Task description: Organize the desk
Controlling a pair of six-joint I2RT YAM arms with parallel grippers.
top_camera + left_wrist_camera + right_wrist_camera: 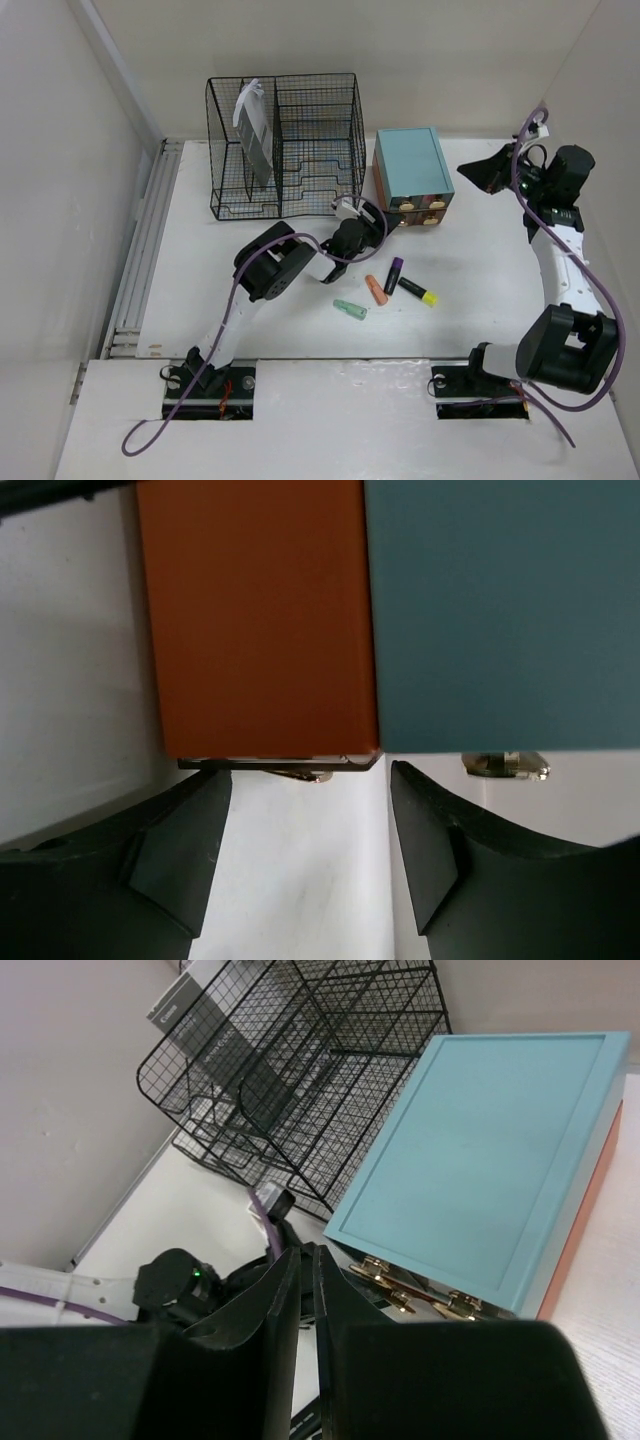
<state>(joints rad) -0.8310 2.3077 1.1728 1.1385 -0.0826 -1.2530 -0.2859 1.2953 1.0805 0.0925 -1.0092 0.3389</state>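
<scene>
The white desk [230, 290] holds a black wire-mesh rack [285, 145] at the back and a teal-topped drawer box [412, 172] beside it. Several markers lie loose in front: orange [376, 289], purple [393, 275], black-and-yellow [418, 291] and pale green [350, 309]. My left gripper [372, 217] is open and empty at the box's front left corner. In the left wrist view the left gripper [308, 805] sits just short of a brass handle [305, 774] under an orange panel [260, 620]. My right gripper [472, 172] is shut on nothing, raised right of the box. In the right wrist view it [307, 1260] is closed.
A grey-and-white folder [255, 130] stands in the rack's left section. Walls close in at the left, back and right. A metal rail [145, 250] runs along the desk's left edge. The box top [480, 1150] and rack [300, 1060] show in the right wrist view.
</scene>
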